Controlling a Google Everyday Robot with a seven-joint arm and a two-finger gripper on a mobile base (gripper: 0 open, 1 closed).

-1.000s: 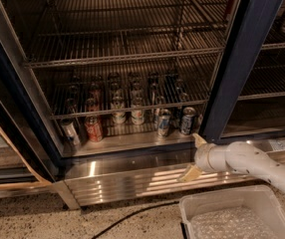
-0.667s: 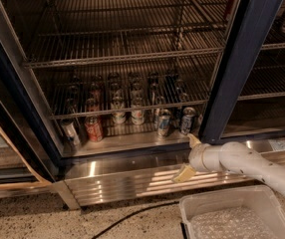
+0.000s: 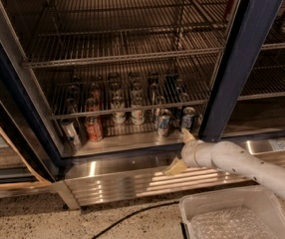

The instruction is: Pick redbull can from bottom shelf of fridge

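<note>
At the front right corner of the bottom shelf [image 3: 127, 141], the gripper [image 3: 181, 152] stood a little further left and closer to the fridge [image 3: 237, 59] than a second before, its arm reaching in from the right. Its two tan fingers [image 3: 187, 135] were spread apart and held nothing. The upper one lay just below the redbull can [image 3: 188, 118]; contact could not be determined. That can stood upright at the shelf's front edge, with a like can [image 3: 164, 122] beside it on the left. Whitish cans [image 3: 137, 114] stood mid-shelf, with a red can [image 3: 93, 128] and a tilted silver can [image 3: 71, 131] toward the left corner. The cans had not shifted. A grey tub [image 3: 217, 197] with a bubbled lining sat on the speckled floor [image 3: 23, 218], below the ribbed steel base panel [image 3: 122, 183].
</note>
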